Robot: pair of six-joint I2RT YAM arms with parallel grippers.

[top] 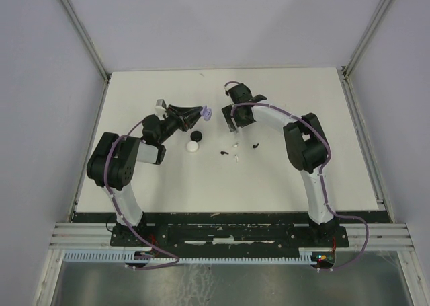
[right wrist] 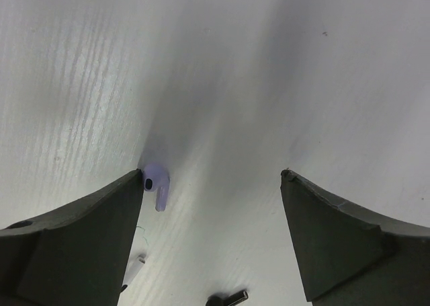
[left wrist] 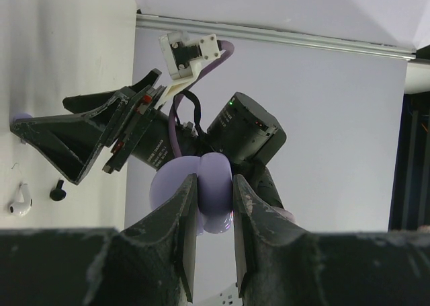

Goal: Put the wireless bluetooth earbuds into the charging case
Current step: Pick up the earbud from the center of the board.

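Note:
My left gripper [top: 200, 112] [left wrist: 213, 181] is shut on the pale lilac charging case [left wrist: 213, 185] [top: 207, 112], holding it above the table with its lid open. My right gripper [top: 234, 123] [right wrist: 211, 175] hangs open just over the table. A lilac earbud [right wrist: 156, 183] lies on the table right against its left finger. A white earbud [right wrist: 134, 269] [left wrist: 20, 202] and a black earbud [right wrist: 227, 297] [left wrist: 58, 193] lie nearby. In the top view several small black and white earbuds [top: 236, 151] are scattered in front of the right gripper.
A white round puck [top: 193, 145] and a black one sit on the table below the left gripper. The white table [top: 289, 178] is bounded by metal rails and pale walls. The two grippers are close together at mid-table.

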